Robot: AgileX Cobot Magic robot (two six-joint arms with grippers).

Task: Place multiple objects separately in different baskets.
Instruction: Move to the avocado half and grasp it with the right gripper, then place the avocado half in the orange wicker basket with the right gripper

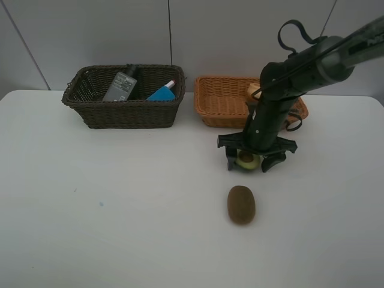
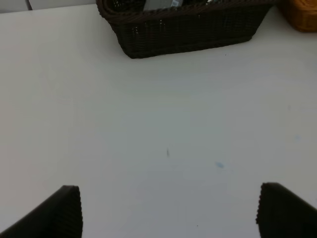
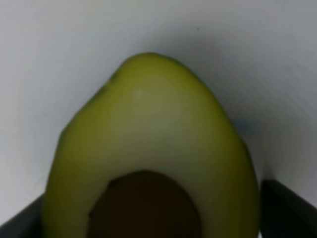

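Observation:
My right gripper (image 1: 252, 163) is down at the table with its jaws wide apart on either side of the avocado half (image 1: 246, 159). In the right wrist view the avocado half (image 3: 153, 129) fills the gap, cut face and brown pit showing. A brown kiwi (image 1: 241, 204) lies on the table just in front. The dark brown basket (image 1: 126, 114) holds the dark green pump bottle (image 1: 122, 84), blue eraser (image 1: 161, 94) and red-ended marker (image 1: 170, 84). The light orange basket (image 1: 219, 117) holds a round tan item (image 1: 255, 91), half hidden by the arm. My left gripper (image 2: 168, 218) is open and empty over bare table.
The table is white with a grey wall behind the baskets. The dark basket (image 2: 188, 29) and a corner of the light one (image 2: 302, 15) show in the left wrist view. The pink bottle and the mangosteen do not show.

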